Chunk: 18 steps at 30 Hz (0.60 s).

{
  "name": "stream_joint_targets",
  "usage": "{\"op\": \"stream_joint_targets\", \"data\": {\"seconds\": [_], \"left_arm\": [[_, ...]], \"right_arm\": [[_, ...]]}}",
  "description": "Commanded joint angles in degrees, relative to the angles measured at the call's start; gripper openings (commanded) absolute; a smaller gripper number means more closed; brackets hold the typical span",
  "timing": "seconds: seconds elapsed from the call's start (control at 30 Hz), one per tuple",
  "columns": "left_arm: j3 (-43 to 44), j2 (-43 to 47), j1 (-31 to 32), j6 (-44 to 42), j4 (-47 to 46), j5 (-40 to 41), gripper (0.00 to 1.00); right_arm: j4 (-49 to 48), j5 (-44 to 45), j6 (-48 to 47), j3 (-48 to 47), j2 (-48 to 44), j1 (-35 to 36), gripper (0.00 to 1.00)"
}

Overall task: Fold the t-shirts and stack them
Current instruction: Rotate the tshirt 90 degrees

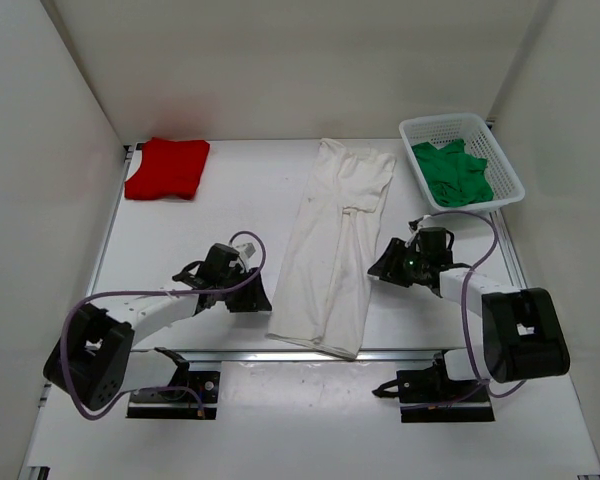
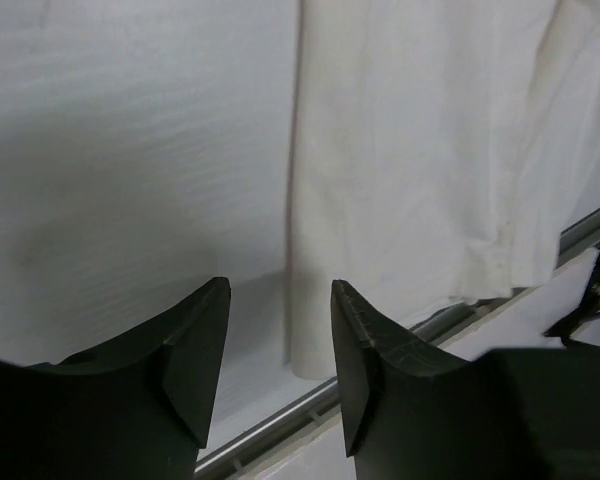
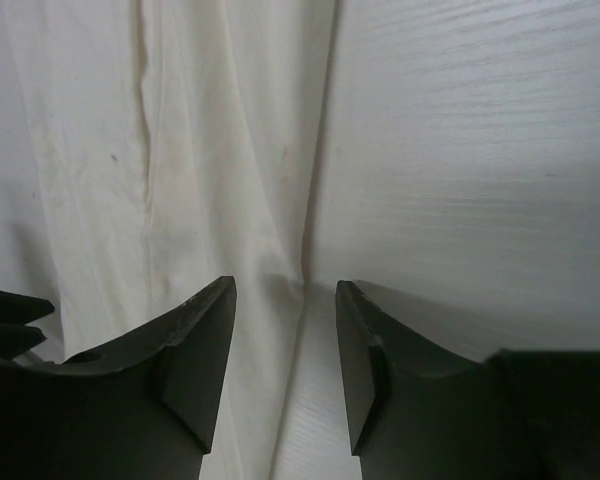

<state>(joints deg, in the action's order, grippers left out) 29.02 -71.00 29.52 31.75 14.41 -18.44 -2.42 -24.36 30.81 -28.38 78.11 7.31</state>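
The white t-shirt (image 1: 337,245) lies in the middle of the table as a long narrow strip, folded lengthwise, running from the back to the front rail. My left gripper (image 1: 263,298) sits just left of its near end, open and empty; the left wrist view shows the white t-shirt (image 2: 410,160) ahead of the left gripper (image 2: 280,300). My right gripper (image 1: 378,268) is close to the strip's right edge, open and empty, with the white t-shirt (image 3: 170,150) edge in front of the right gripper (image 3: 285,300). A folded red t-shirt (image 1: 167,167) lies at the back left. The green t-shirt (image 1: 452,172) is crumpled in the basket.
A white mesh basket (image 1: 508,170) stands at the back right. A metal rail (image 1: 230,354) runs along the table's near edge, also seen as the rail (image 2: 310,405) under the left gripper. White walls enclose the left, back and right sides.
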Motion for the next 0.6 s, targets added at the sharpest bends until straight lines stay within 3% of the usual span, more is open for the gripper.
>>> {"op": "stream_joint_targets", "data": {"seconds": [0.0, 0.07, 0.23, 0.3, 0.33, 0.4, 0.47, 0.57], "left_arm": [[-1.68, -2.29, 1.94, 1.39, -4.83, -1.96, 0.57], [-1.24, -4.40, 3.00, 1.04, -5.18, -0.82, 0.56], [0.17, -8.19, 3.35, 0.60, -6.41, -2.57, 0.43], [-0.10, -8.27, 4.05, 0.51, -6.77, -2.22, 0.31], [-0.62, -7.58, 3.97, 0.77, -7.38, -2.31, 0.25], [-1.76, -6.26, 3.27, 2.08, -7.82, -2.83, 0.17], [-3.78, -3.81, 2.39, 3.32, -8.44, -3.18, 0.14], [-5.10, -0.55, 1.60, 4.11, -8.35, -2.92, 0.12]], "right_arm": [[-1.88, -1.04, -1.45, -0.79, 0.63, -2.30, 0.43], [-1.89, -0.25, -1.36, -3.78, 4.22, -1.95, 0.43], [-5.58, 3.00, 2.05, -11.59, 15.48, -1.86, 0.37], [-6.99, 2.65, 2.94, -14.94, 18.99, -2.56, 0.34], [-6.12, 3.09, 2.94, -17.65, 22.15, -2.74, 0.30], [-3.67, -0.23, 1.37, -26.33, 27.35, -2.39, 0.12], [-0.15, -1.13, -0.47, -32.66, 32.70, -1.26, 0.03], [7.41, -1.39, -3.82, -42.86, 37.98, 1.56, 0.00]]}}
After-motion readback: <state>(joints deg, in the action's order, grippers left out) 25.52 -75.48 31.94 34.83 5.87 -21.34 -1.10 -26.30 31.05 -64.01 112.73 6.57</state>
